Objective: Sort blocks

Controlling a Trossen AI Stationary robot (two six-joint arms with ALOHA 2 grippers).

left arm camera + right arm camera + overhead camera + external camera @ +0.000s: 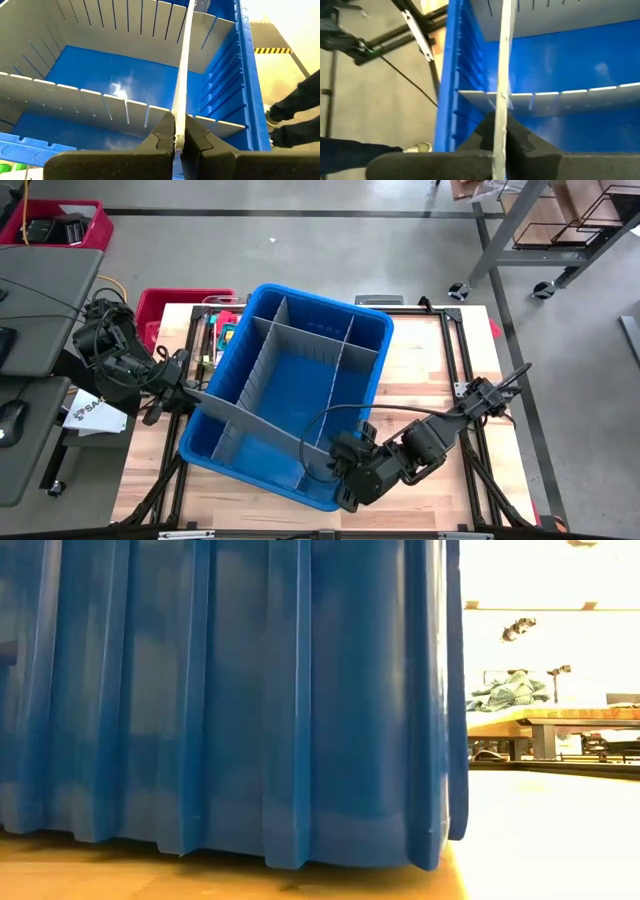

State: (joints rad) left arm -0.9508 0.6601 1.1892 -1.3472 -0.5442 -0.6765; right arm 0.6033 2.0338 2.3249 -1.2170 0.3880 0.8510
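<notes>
Both claws are clamped on a long grey divider inside the bin (352, 330): left claw (174, 142) on one end, right claw (500, 132) on the other end at the opposite rim, probably seating it. Blocks (224, 332) look heaped on the worktop (420, 370) behind the bin.

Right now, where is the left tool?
In the high view, the left tool is at the blue bin's left wall, shut on a grey divider panel.

blue bin (230, 700) cut off by low view's edges, blocks (226, 333) mostly hidden behind it
</notes>
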